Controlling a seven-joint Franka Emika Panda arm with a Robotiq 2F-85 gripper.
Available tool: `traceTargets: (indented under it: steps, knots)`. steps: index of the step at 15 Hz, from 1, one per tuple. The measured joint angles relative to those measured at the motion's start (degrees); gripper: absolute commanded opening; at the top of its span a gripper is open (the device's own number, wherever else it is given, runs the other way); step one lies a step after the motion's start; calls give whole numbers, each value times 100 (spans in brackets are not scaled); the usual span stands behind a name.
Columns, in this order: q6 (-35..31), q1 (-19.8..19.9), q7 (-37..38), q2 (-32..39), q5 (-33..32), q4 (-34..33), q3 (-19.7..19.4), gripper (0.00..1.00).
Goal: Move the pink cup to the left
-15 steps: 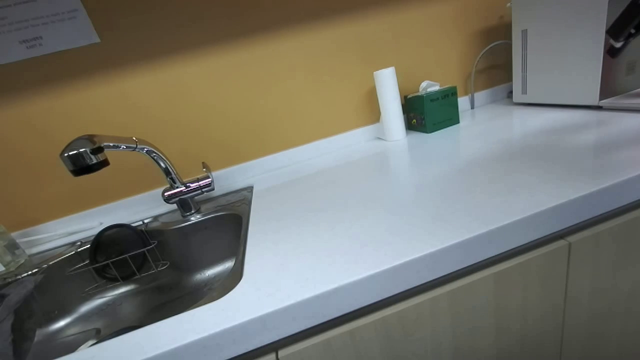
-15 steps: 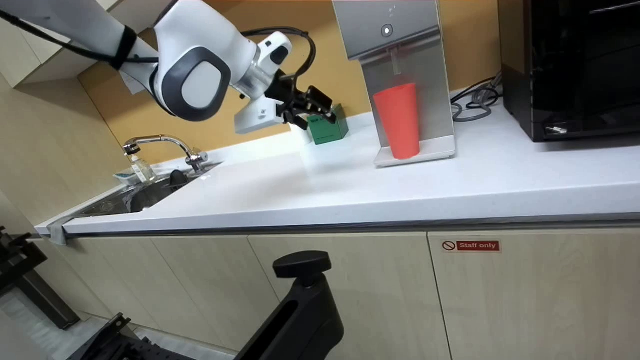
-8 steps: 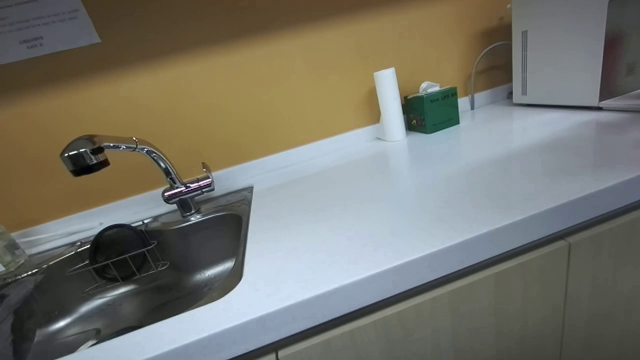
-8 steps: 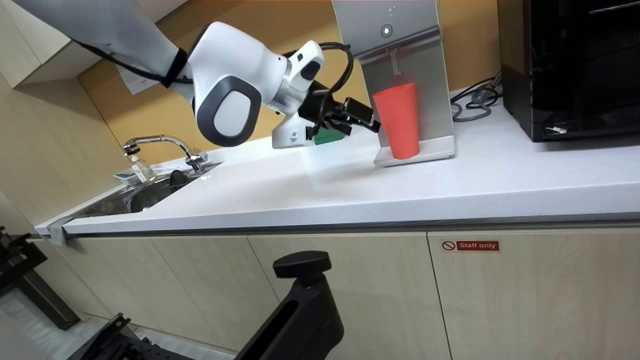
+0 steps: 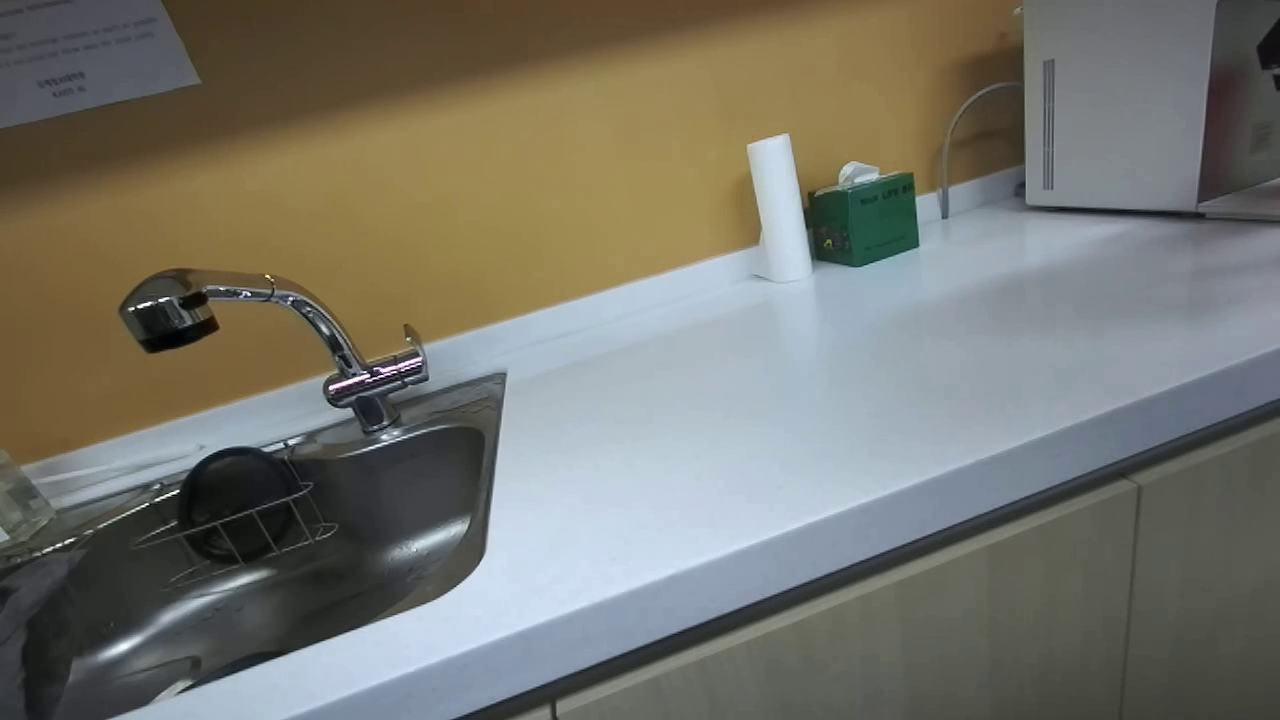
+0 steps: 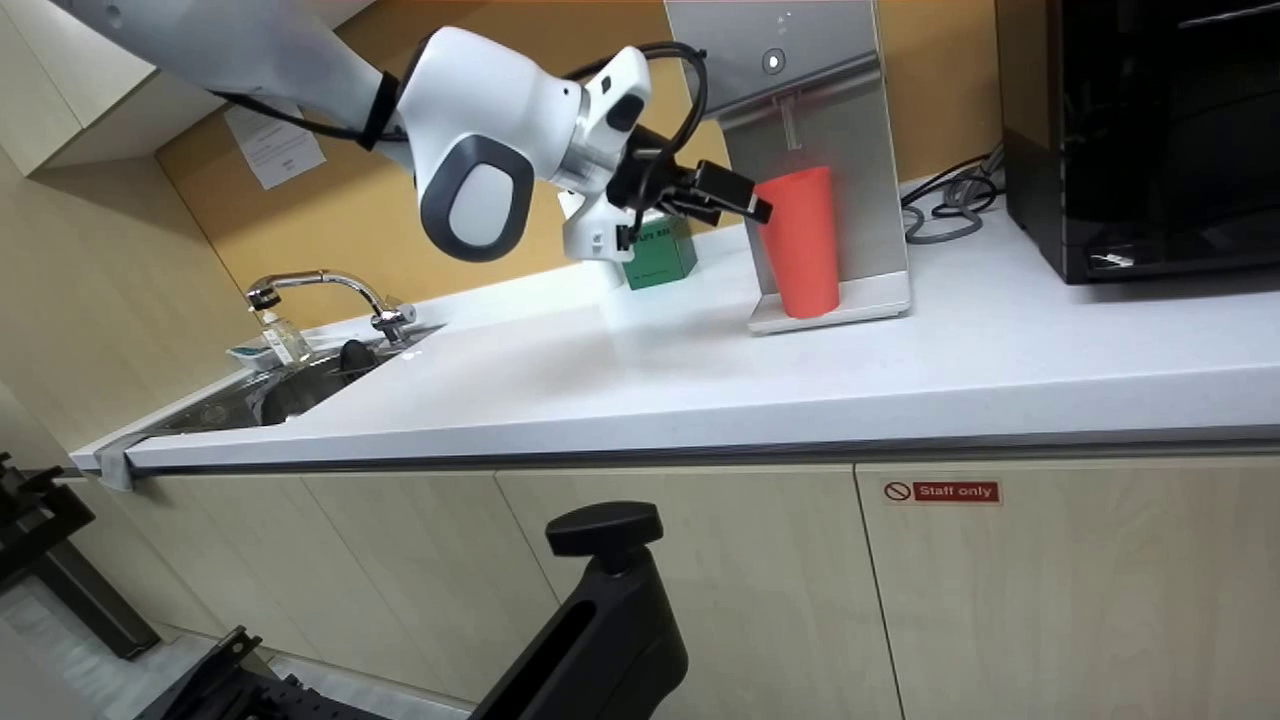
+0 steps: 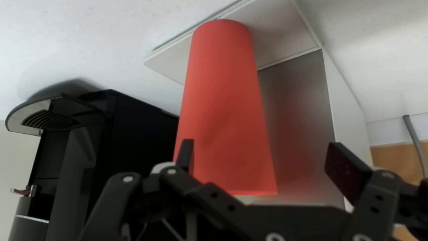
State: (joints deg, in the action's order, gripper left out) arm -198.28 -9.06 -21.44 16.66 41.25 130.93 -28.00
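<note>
On the dispenser tray (image 6: 882, 296): the pink cup (image 6: 807, 252) stands upright on its narrow base, at two o'clock in an exterior view.
Cup's inside: turned from sight, so I cannot tell what it holds.
My pincer (image 7: 266, 162): spread wide; in the wrist view one finger (image 7: 186, 154) lies at seven o'clock of the cup's middle, overlapping its side, the other (image 7: 346, 169) at four o'clock, apart from it. Whether I touch the cup, I cannot tell.
Sink (image 5: 440, 490): at eight o'clock in an exterior view, holding a wire rack (image 5: 322, 534) with a round black item (image 5: 230, 490) behind its wires; a dark shape (image 5: 235, 665) at its six o'clock side is hard to make out.
Tissue box (image 5: 885, 222): green, white tissue (image 5: 858, 174) poking from its top, a white roll (image 5: 780, 212) just beside it at nine o'clock; my pincer partly hides the box in an exterior view.
Bottle (image 5: 18, 508): cut off at nine o'clock in an exterior view, contents unclear.
</note>
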Motion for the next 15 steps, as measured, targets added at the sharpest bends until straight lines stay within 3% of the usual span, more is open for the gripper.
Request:
traceTargets:
  steps: [5,15]
  knots:
    - [5,-641,-34,239,319,-92,-648,100]
    - [8,-1402,-113,780,417,-125,-1585,100]
